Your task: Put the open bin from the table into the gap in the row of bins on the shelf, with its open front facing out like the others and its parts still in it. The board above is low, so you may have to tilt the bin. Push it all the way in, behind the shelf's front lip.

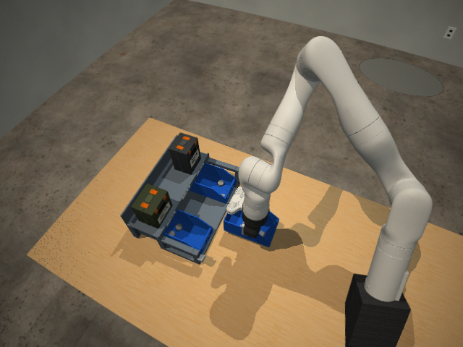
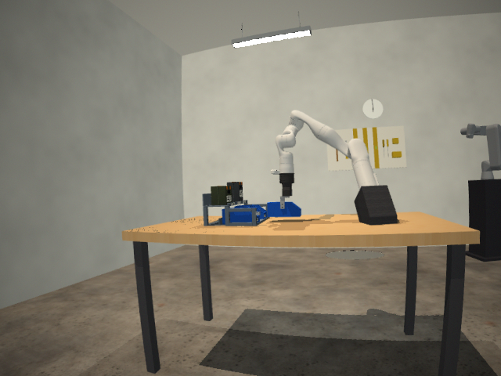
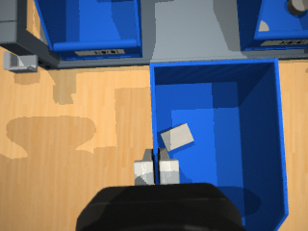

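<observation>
Open bin held by its side wall in front of the shelf gap.

The gripper (image 3: 156, 166) was seen closed on the left side wall of the blue open bin (image 3: 250, 144), one finger outside and one inside. A grey part (image 3: 177, 137) lay on the bin floor just ahead of the inner finger. Ahead of the gripper, the grey shelf (image 3: 188, 34) showed its gap, flanked by one blue bin (image 3: 91, 24) to the left and another (image 3: 274, 21) to the right. The held bin's far end was just at the shelf's front edge, over the wooden table (image 3: 72, 144).
</observation>
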Tool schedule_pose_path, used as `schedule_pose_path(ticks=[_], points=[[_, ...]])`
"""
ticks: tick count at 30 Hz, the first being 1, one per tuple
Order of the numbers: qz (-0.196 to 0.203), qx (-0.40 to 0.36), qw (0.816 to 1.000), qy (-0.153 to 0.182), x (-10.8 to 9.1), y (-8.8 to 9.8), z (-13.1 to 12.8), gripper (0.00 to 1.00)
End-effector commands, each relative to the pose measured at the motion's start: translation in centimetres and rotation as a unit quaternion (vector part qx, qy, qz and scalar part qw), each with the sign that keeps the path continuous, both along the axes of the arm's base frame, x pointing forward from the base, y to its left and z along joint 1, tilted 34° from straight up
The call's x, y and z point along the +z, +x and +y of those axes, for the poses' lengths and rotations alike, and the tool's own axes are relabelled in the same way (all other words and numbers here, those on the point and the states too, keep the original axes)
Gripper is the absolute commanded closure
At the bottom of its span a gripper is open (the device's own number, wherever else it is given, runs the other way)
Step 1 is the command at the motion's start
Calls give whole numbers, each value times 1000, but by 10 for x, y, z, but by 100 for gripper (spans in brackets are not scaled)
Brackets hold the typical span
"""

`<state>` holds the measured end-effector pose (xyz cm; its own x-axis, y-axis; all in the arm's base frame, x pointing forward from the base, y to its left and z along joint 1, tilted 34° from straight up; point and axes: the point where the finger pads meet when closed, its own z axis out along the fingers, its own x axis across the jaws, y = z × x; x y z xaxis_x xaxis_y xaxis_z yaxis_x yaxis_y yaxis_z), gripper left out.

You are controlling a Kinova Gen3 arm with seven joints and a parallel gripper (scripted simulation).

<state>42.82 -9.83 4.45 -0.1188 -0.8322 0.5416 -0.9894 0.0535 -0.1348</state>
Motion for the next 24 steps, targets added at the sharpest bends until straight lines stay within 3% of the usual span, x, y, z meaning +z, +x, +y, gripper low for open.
schedule_pose_path(ticks=[1,13,24], points=[[1,-1,1000,-1,1,8,-1,100],[1,-1,1000,-1,4,25,-2,100],[5,-4,1000,-4,3,22,-5,100]])
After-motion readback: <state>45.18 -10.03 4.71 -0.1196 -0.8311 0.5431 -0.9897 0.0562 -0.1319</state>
